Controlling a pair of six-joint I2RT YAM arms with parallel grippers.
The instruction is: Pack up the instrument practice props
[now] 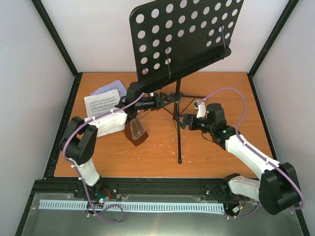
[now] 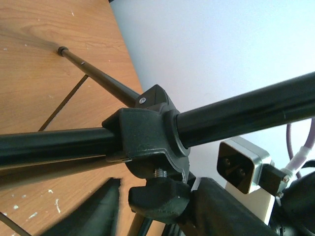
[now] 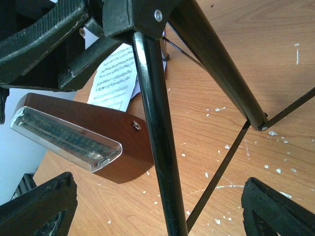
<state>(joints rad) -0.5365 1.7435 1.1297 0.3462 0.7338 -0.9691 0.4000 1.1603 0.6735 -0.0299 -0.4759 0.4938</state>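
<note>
Black music stand (image 1: pixel 187 39) upright on table (image 1: pixel 226 93), not yet folded. Left gripper (image 1: pixel 168 100) at collar knob (image 2: pixel 160 196), likely for loosening; grip unclear. Right gripper (image 1: pixel 182 121) spread wide around leg (image 3: pixel 155 147), ready for steadying. Metronome (image 1: pixel 137 132) just beside.

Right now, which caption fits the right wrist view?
Open right gripper straddling a music stand leg, metronome and sheet music behind.

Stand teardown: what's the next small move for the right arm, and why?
Probably close the right gripper on the stand leg. Its jaws are open and straddle that leg without touching, while the left gripper sits at the collar knob. A hold would likely steady the music stand for folding.
</note>
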